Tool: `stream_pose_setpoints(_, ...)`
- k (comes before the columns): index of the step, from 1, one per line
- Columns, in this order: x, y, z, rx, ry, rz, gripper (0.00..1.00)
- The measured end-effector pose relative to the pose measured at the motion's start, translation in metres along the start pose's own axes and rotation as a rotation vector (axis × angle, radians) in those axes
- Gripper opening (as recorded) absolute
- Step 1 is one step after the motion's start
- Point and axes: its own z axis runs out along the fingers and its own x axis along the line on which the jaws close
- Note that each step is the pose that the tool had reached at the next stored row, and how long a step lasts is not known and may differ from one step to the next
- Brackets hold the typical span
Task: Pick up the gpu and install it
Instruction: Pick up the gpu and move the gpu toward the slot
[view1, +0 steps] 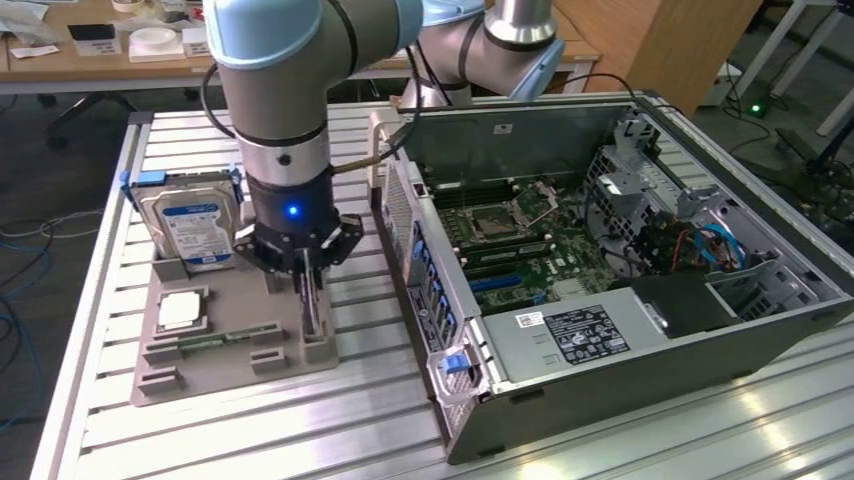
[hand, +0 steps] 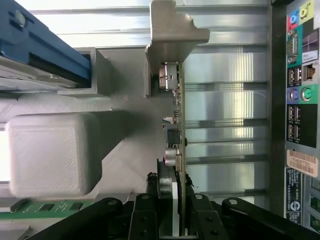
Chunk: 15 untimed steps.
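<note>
The gpu (view1: 311, 312) stands on edge in a slot of the grey holder tray (view1: 214, 385), to the exterior view's left of the open computer case (view1: 694, 330). My gripper (view1: 310, 288) has come straight down over it. In the wrist view the thin card of the gpu (hand: 176, 100) runs from its metal bracket (hand: 172, 35) into my gripper (hand: 172, 202), whose black fingers (hand: 145, 210) press on both of its faces. The gripper is shut on the gpu, and the card still sits in its slot.
On the same tray stand a silver hard drive (view1: 187, 225), a square processor (view1: 180, 310) and a green memory stick (view1: 220, 340). The case's motherboard (view1: 514, 245) lies exposed. The case's port panel (hand: 300, 100) is close beside the card. The slatted metal table (view1: 641, 440) extends in front.
</note>
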Motion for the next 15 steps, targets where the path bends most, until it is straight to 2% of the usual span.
stream_pose_setpoints(4,0.000,0.0000,-0.0116,-0.0001,-0.0001,0.000,0.28)
stream_pose_setpoints(15,-0.001,0.0001,-0.0362,-0.0001,-0.0001,0.000,0.28)
